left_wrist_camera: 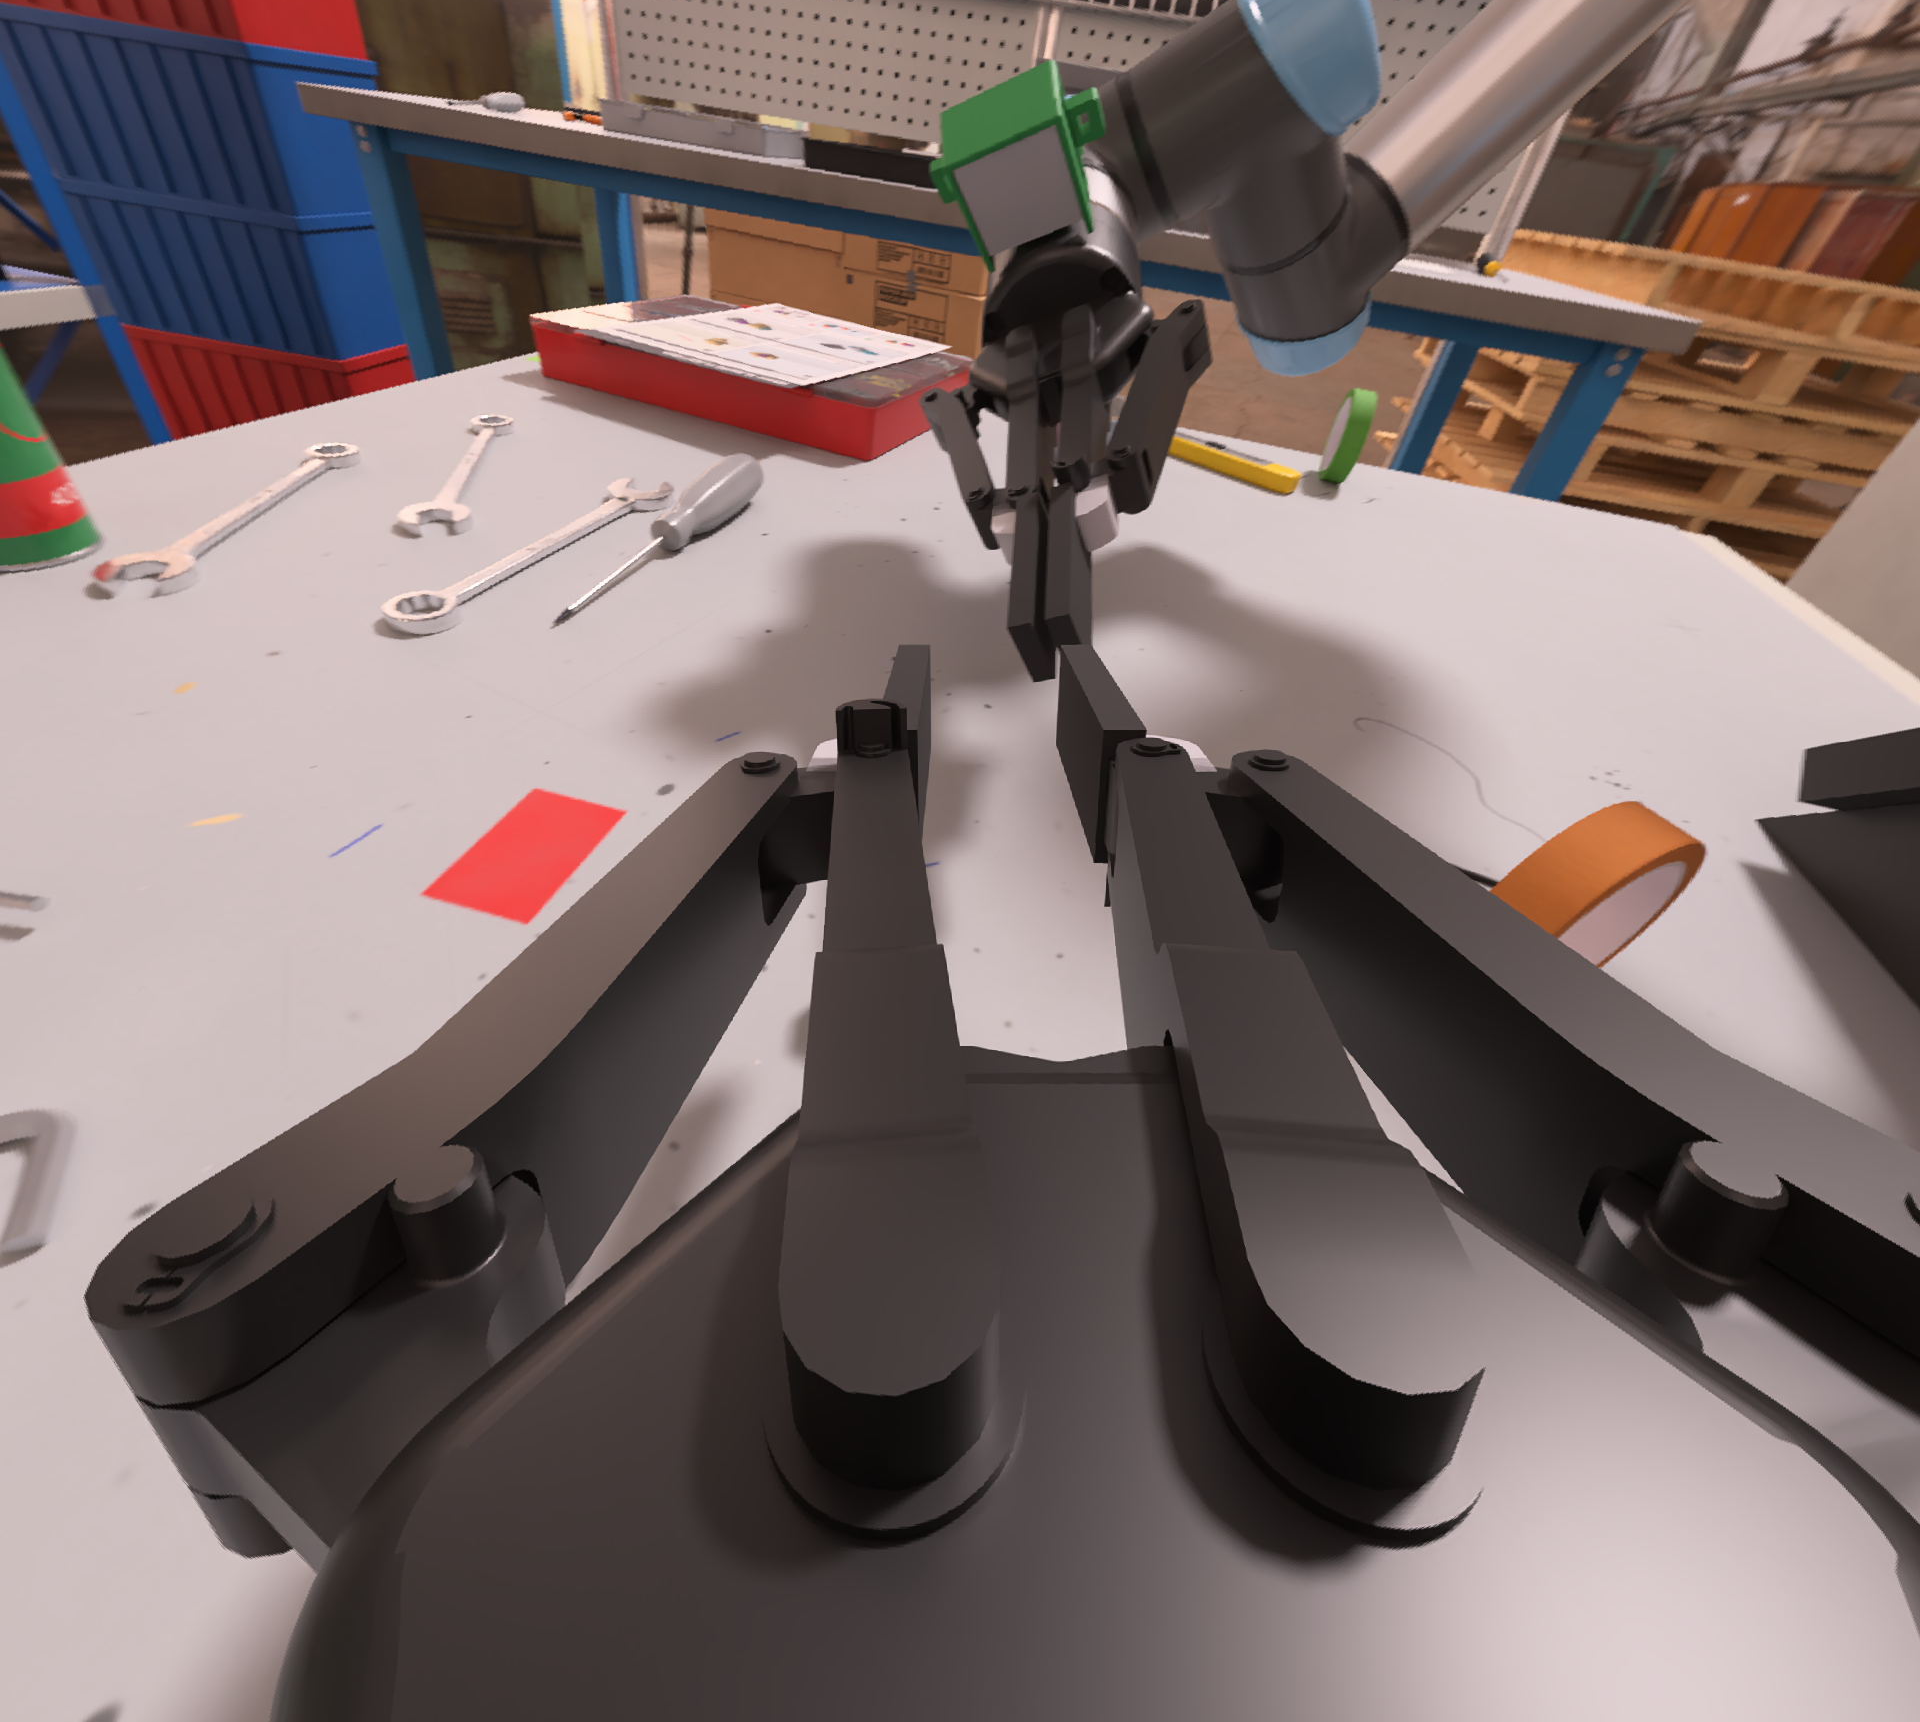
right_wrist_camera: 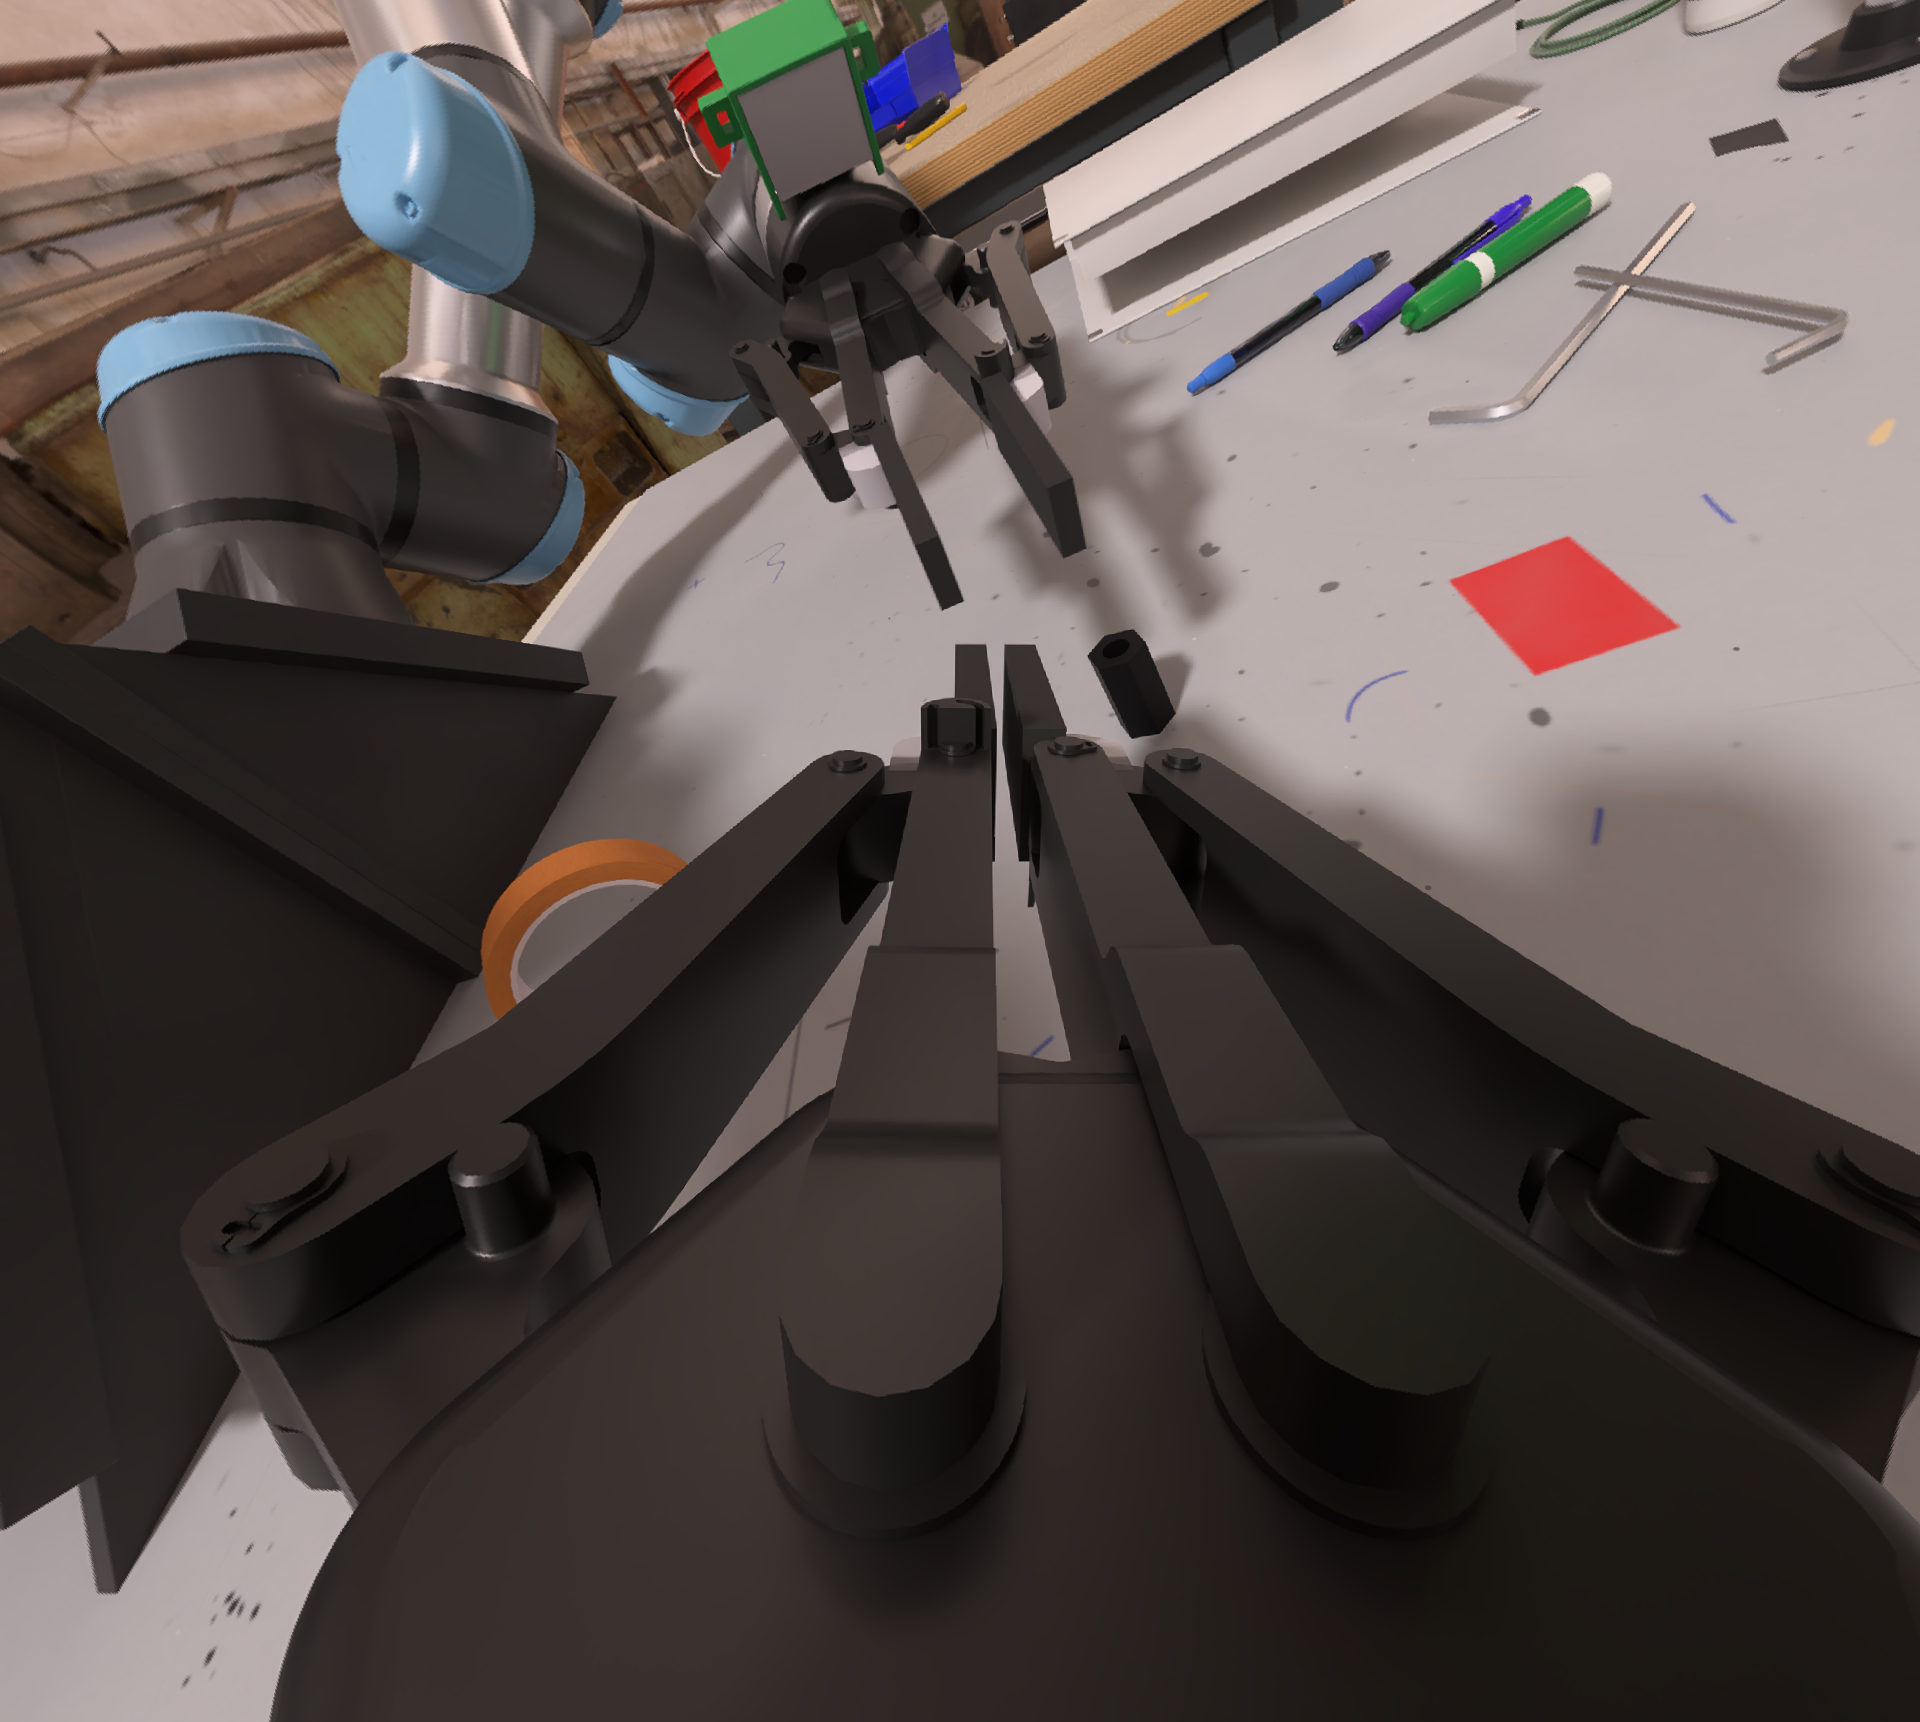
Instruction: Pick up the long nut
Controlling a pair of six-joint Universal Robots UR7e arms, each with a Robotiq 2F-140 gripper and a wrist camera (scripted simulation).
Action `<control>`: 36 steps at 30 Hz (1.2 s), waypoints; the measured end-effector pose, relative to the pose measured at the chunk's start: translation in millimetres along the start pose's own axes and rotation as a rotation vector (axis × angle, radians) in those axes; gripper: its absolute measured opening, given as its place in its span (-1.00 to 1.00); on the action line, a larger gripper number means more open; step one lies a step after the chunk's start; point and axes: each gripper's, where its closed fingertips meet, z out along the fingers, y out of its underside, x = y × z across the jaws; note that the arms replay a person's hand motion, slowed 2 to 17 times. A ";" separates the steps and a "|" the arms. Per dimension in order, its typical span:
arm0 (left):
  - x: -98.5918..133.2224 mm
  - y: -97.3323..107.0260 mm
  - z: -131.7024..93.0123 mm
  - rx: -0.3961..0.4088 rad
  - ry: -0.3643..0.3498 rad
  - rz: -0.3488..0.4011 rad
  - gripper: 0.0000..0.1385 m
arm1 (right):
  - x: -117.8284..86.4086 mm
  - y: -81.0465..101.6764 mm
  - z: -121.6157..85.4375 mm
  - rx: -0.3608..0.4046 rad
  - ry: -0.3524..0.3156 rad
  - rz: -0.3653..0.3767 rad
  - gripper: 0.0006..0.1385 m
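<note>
The long nut [right_wrist_camera: 1130, 680] is a small black hexagonal sleeve lying tilted on the grey table [right_wrist_camera: 1351, 841], just right of my right gripper's fingertips and apart from them. My right gripper [right_wrist_camera: 997, 659] is shut with nothing between its fingers; it also shows in the left wrist view [left_wrist_camera: 1047, 649], fingers together and pointing down at the table. My left gripper [left_wrist_camera: 992, 670] is open and empty, low over the table, facing the right one. In the right wrist view the left gripper [right_wrist_camera: 1010, 573] hovers just beyond the nut. The nut does not show in the left wrist view.
An orange tape roll [right_wrist_camera: 582, 903] and a black arm base [right_wrist_camera: 260, 841] are to my right gripper's left. A red patch [right_wrist_camera: 1558, 602], pens [right_wrist_camera: 1455, 270], hex keys [right_wrist_camera: 1621, 301] and a white profile [right_wrist_camera: 1288, 114] lie beyond. Wrenches [left_wrist_camera: 229, 519], a screwdriver [left_wrist_camera: 675, 529] and a red box [left_wrist_camera: 748, 394] lie far left.
</note>
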 end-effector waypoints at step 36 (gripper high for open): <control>-33.9 58.5 4.8 -0.301 -0.155 0.094 -0.42 | 11.7 0.3 9.3 -0.012 0.146 -0.222 -0.94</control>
